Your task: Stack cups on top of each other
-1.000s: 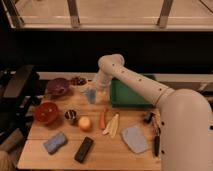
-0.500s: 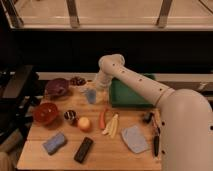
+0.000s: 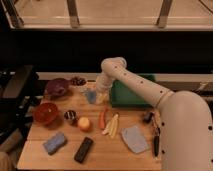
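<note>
On the wooden table [image 3: 107,151] the gripper [image 3: 97,90] meets the light blue cup [image 3: 90,97], presumably to lift it onto the dark cup [image 3: 70,116]; its hold is unclear.

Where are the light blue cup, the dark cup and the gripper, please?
light blue cup [image 3: 90,97]: camera view, side wall.
dark cup [image 3: 70,117]: camera view, its middle.
gripper [image 3: 98,93]: camera view, its tip, at the light blue cup.

table [image 3: 107,152]: matt pale wood | light blue cup [image 3: 90,97]: smooth plastic | dark cup [image 3: 70,116]: shiny rim | red bowl [image 3: 45,114]: glossy | grey cloth [image 3: 134,139]: matt | gripper [image 3: 98,91]: centre frame, at light blue cup, smooth white casing
</note>
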Available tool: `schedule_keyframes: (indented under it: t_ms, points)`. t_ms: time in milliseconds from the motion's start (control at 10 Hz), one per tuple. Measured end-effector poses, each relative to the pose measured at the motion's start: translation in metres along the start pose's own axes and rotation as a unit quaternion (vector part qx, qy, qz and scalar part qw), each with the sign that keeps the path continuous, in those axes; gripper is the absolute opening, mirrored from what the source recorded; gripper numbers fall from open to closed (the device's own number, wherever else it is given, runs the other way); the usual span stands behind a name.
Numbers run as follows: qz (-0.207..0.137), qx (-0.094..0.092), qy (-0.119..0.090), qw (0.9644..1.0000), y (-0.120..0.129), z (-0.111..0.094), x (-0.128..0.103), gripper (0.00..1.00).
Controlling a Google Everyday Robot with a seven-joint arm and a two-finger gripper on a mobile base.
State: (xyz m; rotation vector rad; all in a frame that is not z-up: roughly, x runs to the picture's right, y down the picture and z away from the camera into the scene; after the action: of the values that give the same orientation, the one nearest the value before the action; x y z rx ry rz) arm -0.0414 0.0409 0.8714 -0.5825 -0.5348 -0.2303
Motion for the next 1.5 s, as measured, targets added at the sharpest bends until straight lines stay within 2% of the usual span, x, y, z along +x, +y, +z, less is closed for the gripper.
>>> schedule_keyframes:
  t_ms: [300,900,1000,1500]
  points:
    - [0.006,-0.004,-0.016,0.9998,-0.003,0.011,0.005,0.65]
    - [0.014,-0.033,-0.036,0.9987,-0.004,0.045,0.012,0.64]
    - [0.013,-0.038,-0.035,0.9986,-0.002,0.048,0.013,0.61]
    - [0.003,-0.041,-0.02,0.999,0.001,0.056,0.007,0.1]
